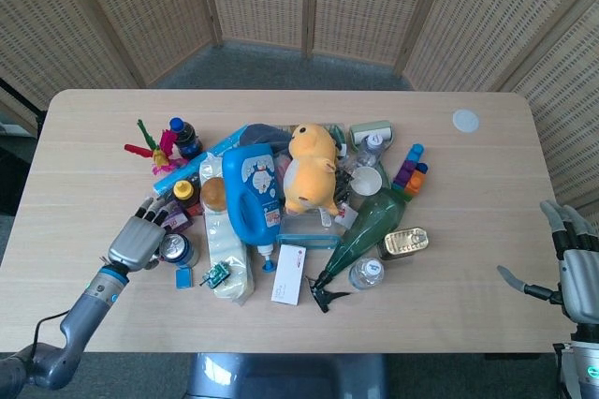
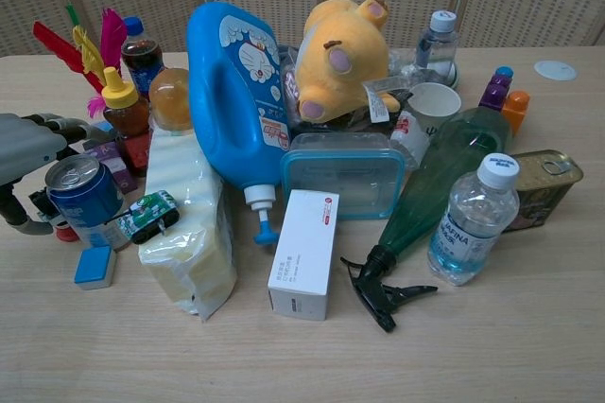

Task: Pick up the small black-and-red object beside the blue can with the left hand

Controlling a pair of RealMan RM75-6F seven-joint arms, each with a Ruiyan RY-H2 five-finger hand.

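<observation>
The small black-and-red object (image 2: pixel 54 218) lies on the table against the left side of the blue can (image 2: pixel 83 199), partly hidden by it. My left hand (image 2: pixel 28 146) hovers just over and to the left of it, fingers spread, its thumb curving down beside the object without gripping it. In the head view the left hand (image 1: pixel 140 241) covers the object and touches the edge of the can (image 1: pixel 177 249). My right hand (image 1: pixel 578 273) hangs open beyond the table's right edge, holding nothing.
Close around the can are a blue block (image 2: pixel 95 266), a green toy car (image 2: pixel 148 216), a purple box (image 2: pixel 114 164) and a honey bottle (image 2: pixel 121 106). A white bag (image 2: pixel 189 233) and a big blue detergent bottle (image 2: pixel 232 91) lie to the right.
</observation>
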